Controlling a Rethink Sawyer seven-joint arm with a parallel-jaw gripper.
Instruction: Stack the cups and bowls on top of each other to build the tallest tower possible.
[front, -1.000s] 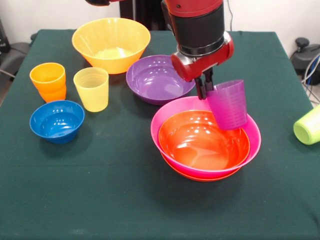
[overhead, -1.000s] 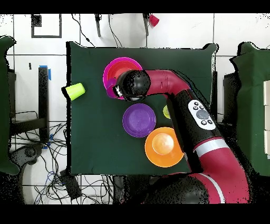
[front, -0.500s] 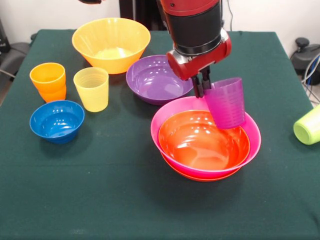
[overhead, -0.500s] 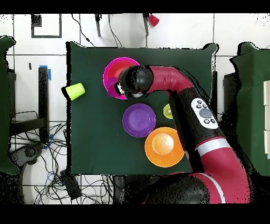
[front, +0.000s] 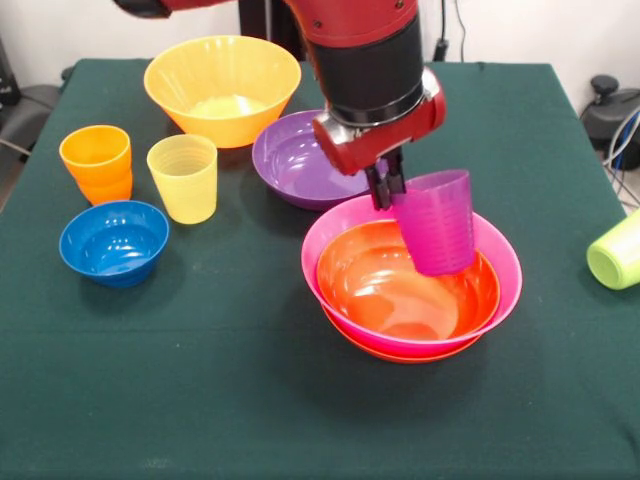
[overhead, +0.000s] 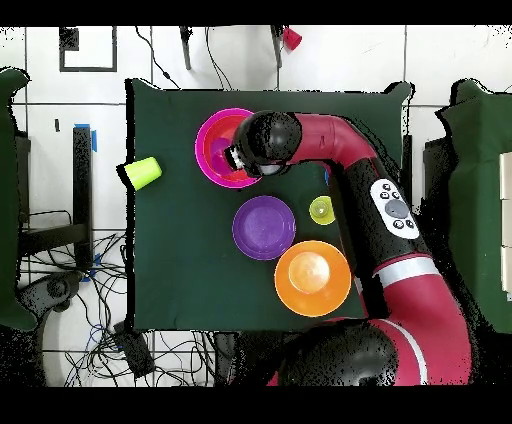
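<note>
the gripper holds the purple cup by its rim, tilted above the red-orange bowl nested in the pink bowl; next, lower and release it upright.

The robot's red and black arm reaches down from above, its thick black wrist section ending in a red collar just above the tool. The tool's short dark fingers point downward, closed together on the rim of a purple cup, which hangs tilted beside them. In the overhead view the arm bends in a curve from the base at the bottom edge, with a grey control panel on its upper side.
</note>
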